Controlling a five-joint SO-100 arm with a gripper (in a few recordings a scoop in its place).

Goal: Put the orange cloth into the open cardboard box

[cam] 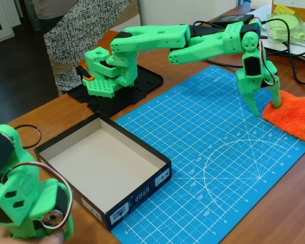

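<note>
The orange cloth (294, 118), bright and fluffy, lies at the right edge of the blue cutting mat (213, 157), partly cut off by the picture's border. My green gripper (266, 110) points down at the cloth's left end. It is open: one fingertip rests on the cloth's left edge and the other stands on the mat just left of it. The open cardboard box (102, 163) sits at the lower left, with dark outer walls and a pale beige inside that holds nothing.
The arm's green base (109, 71) stands on a black plate at the back. Cables and a pale green item in plastic (287, 23) lie at the back right. A person stands behind the table at the upper left.
</note>
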